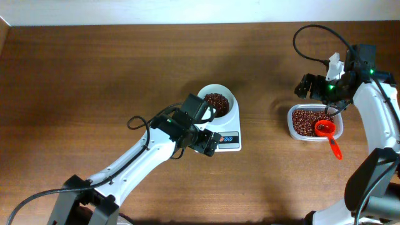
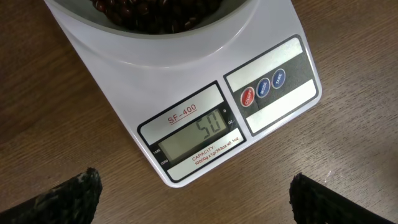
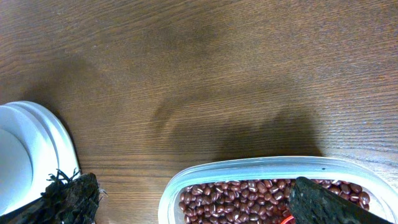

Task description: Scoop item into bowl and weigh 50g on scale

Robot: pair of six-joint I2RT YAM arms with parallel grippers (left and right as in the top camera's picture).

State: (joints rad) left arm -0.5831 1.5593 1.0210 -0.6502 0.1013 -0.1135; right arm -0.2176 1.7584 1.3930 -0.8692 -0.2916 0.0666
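Observation:
The white scale point(image 1: 230, 135) stands mid-table with the white bowl point(image 1: 220, 94) on it, holding a heap of dark red-brown beans point(image 1: 217, 102). In the left wrist view the scale point(image 2: 273, 43) shows its display point(image 2: 194, 134) reading 50, with the bowl point(image 2: 155, 37) and beans point(image 2: 155, 12) at the top. My left gripper point(image 1: 210, 141) point(image 2: 193, 199) is open and empty, just in front of the scale. My right gripper point(image 1: 312, 87) point(image 3: 193, 202) is open and empty above the left end of a clear container of beans point(image 1: 307, 120) point(image 3: 249, 193).
A red-orange scoop point(image 1: 328, 132) rests in the clear container point(image 1: 290, 115), its handle sticking out over the front right rim. In the right wrist view the container's rim point(image 3: 261, 167) is at the bottom and the scale's edge point(image 3: 31, 143) at the left.

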